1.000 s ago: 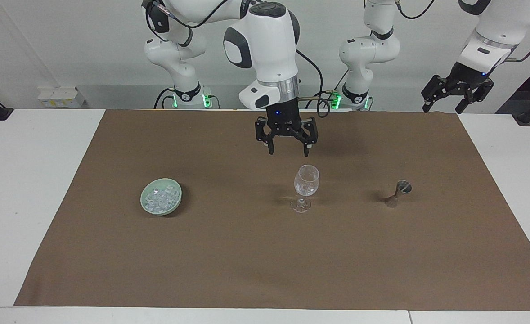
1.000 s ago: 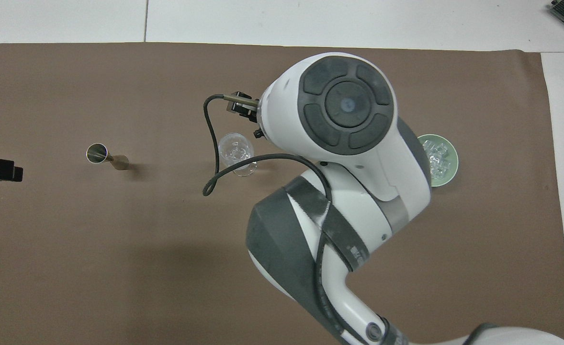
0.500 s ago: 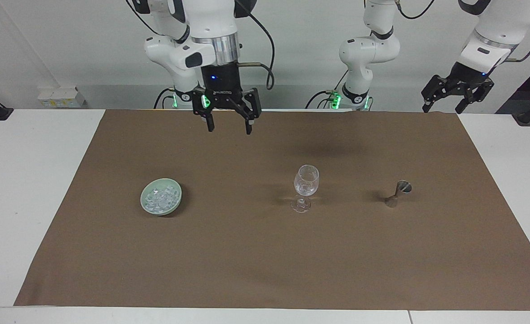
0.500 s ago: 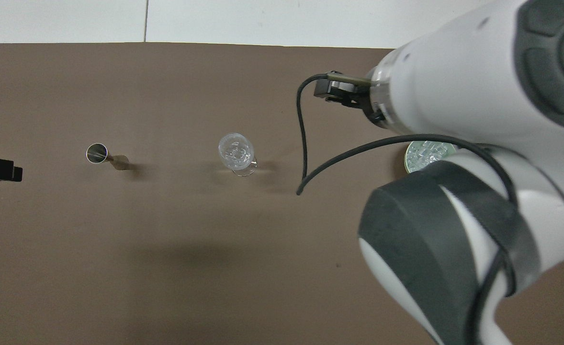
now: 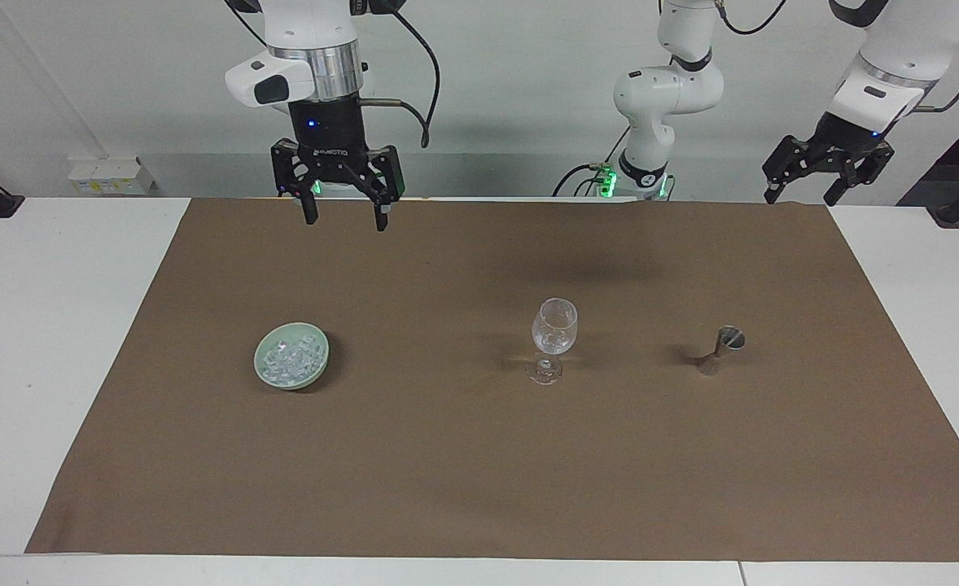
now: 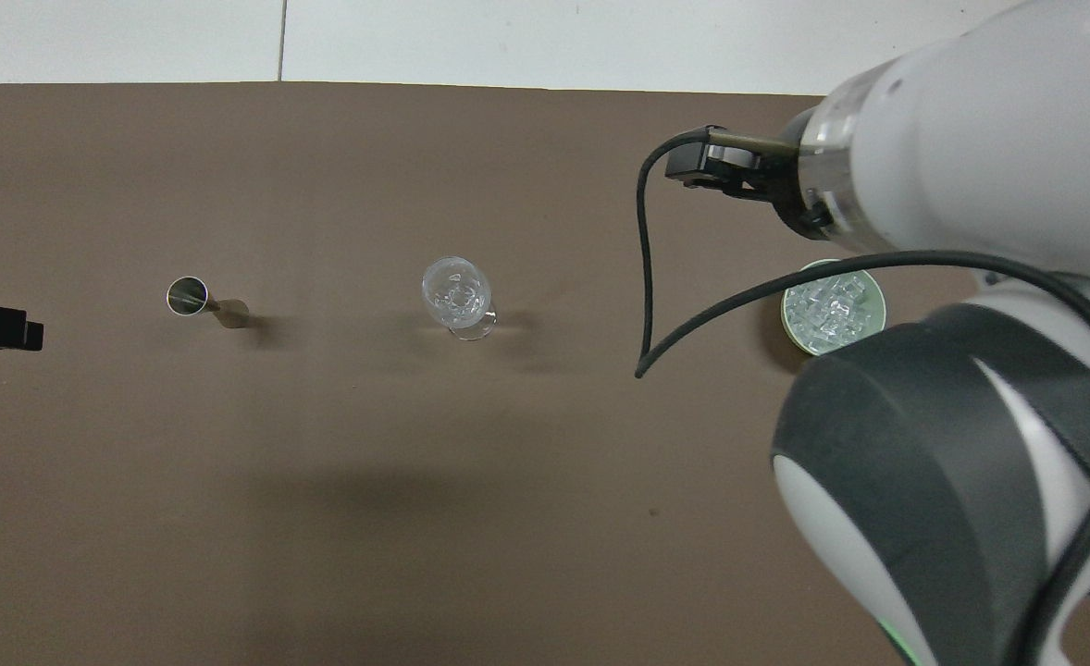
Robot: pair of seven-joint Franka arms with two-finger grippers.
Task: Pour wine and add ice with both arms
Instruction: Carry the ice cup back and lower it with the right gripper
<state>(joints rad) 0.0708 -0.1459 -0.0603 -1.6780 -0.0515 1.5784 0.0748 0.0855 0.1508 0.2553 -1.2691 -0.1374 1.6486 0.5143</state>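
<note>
Right black clawed claw (image 5: 341,216) raised, prongs spread wide and empty, hanging over the brown mat, on the side where the pale green ceramic bowl (image 5: 266,370) sits, probably on its way to pick ice from it. Left black claw (image 5: 823,183) waiting high off the mat's side at its own end, prongs apart, holding nothing. Heap of small clear glassy ice cubes (image 5: 290,358) piled in that bowl, glinting, toward the right arm's end of the worktop. Clear stemmed wine glass (image 5: 553,330) upright mid-mat, with 1 small steel jigger (image 5: 722,348) beside it, upright, toward the left arm's end
</note>
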